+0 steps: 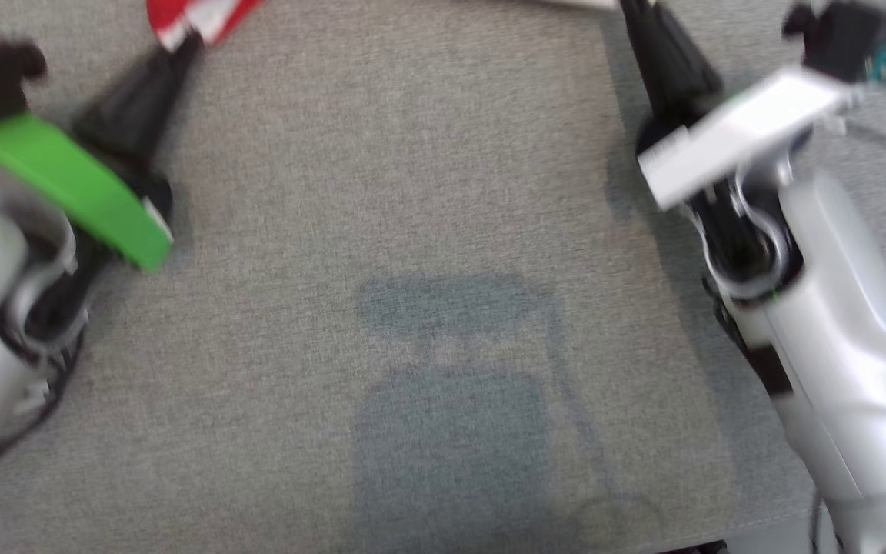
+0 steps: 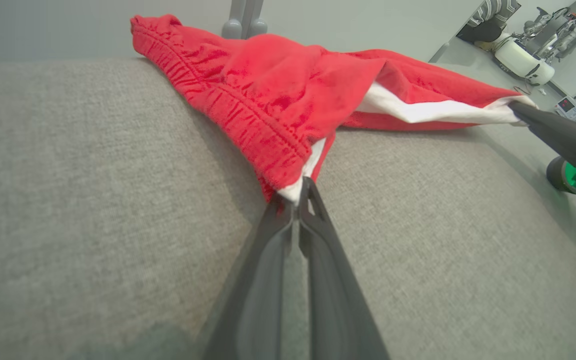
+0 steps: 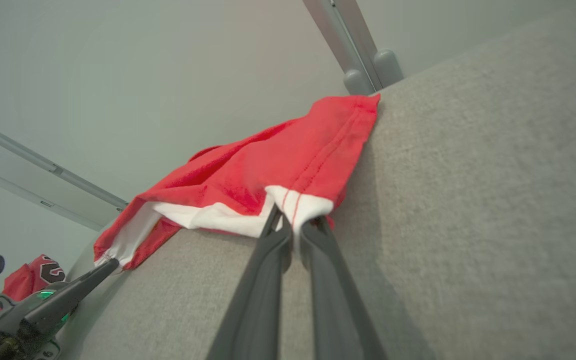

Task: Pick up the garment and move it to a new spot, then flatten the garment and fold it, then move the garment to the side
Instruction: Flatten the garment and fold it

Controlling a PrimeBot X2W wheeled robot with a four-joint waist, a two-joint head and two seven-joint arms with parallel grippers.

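The garment [image 2: 268, 85] is a pair of red shorts with white side stripes, stretched along the far edge of the grey cloth-covered table [image 1: 412, 231]. My left gripper [image 2: 298, 196] is shut on one white-trimmed corner, and in the head view it sits at the upper left [image 1: 181, 48] under a red and white bit of the garment [image 1: 197, 15]. My right gripper [image 3: 295, 226] is shut on the other white-striped corner of the garment [image 3: 268, 170]. Each wrist view also catches the other arm pinching its corner: the right gripper [image 2: 518, 107] and the left gripper [image 3: 110, 265].
A grey metal post [image 2: 243, 20] rises just behind the table's far edge, close to the shorts. Beyond the table are the floor, some equipment [image 2: 523, 55] and another red item [image 3: 38, 272]. The robot's shadow [image 1: 451, 400] falls on the near part of the table.
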